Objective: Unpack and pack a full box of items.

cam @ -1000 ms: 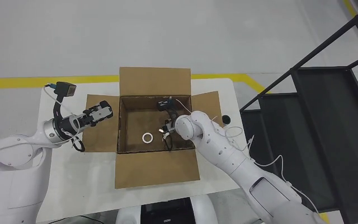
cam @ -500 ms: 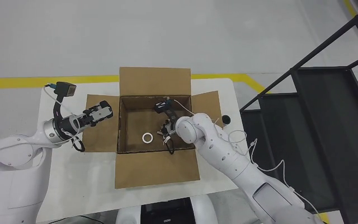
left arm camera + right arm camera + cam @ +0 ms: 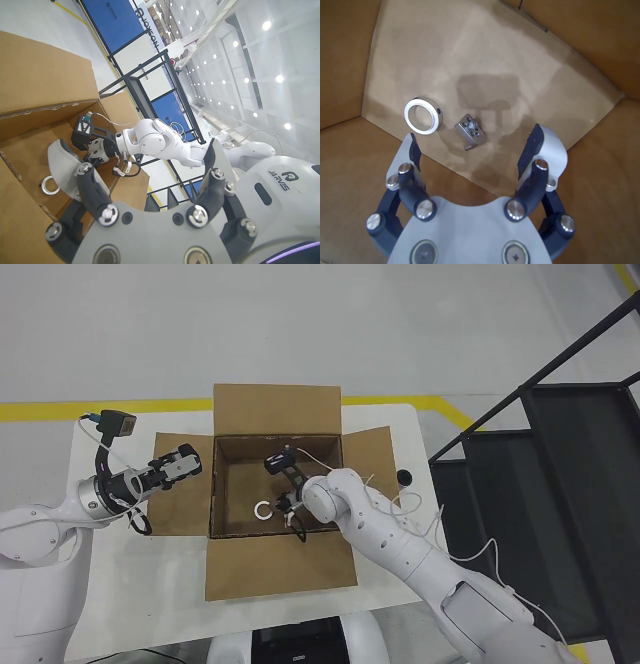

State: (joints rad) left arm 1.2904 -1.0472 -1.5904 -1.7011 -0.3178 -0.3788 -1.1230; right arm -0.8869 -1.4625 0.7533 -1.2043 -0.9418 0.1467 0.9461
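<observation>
An open cardboard box (image 3: 230, 564) stands on the table with its flaps spread. A silver ring (image 3: 423, 115) and a small metal block (image 3: 470, 132) lie side by side on the box floor. My right gripper (image 3: 472, 147) hangs open inside the box just above them, holding nothing. From above, the right gripper (image 3: 284, 504) partly covers the ring (image 3: 261, 510). Outside the box, my left gripper (image 3: 180, 462) stands open and empty over the left flap. In the left wrist view, the left gripper (image 3: 135, 150) points across the box toward the right arm, with the ring (image 3: 50, 185) at the lower left.
The box sits on a white table (image 3: 120, 584). A small black object (image 3: 404, 477) lies on the table by the right flap. A black metal stair frame (image 3: 560, 464) stands to the right of the table.
My right arm has shifted left inside the box, and its gripper now overlaps the ring in the top view. The left arm has kept still.
</observation>
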